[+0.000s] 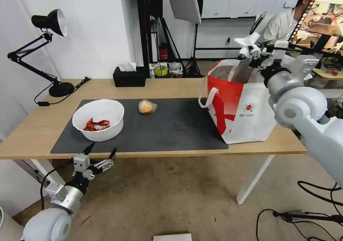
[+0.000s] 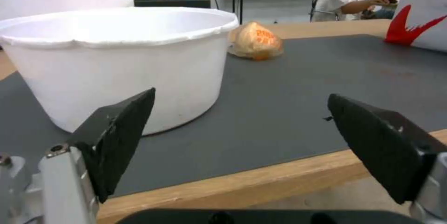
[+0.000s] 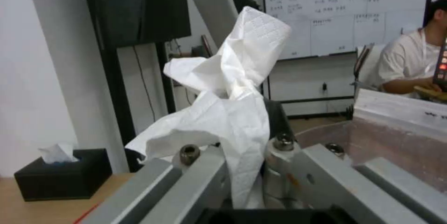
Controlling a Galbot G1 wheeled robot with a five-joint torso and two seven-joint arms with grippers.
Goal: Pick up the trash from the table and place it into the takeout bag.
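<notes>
Right tool (image 1: 254,51) pinches crumpled tissue (image 1: 247,42) above takeout bag (image 1: 243,107); left tool (image 1: 101,152) open.

1. Left gripper (image 1: 101,150): two pointed black fingers (image 2: 118,131) on pale silver metal mounts, a small screw head showing at one finger's base.
2. Behind it, a compact white-and-grey wrist block, a silver cylindrical link and a rounded white joint shell, with a thin black cable looping alongside.
3. Right arm: glossy white rounded shells, black ring between segments.
4. Right gripper (image 1: 254,51): grey metal bars with round bolt heads.
</notes>
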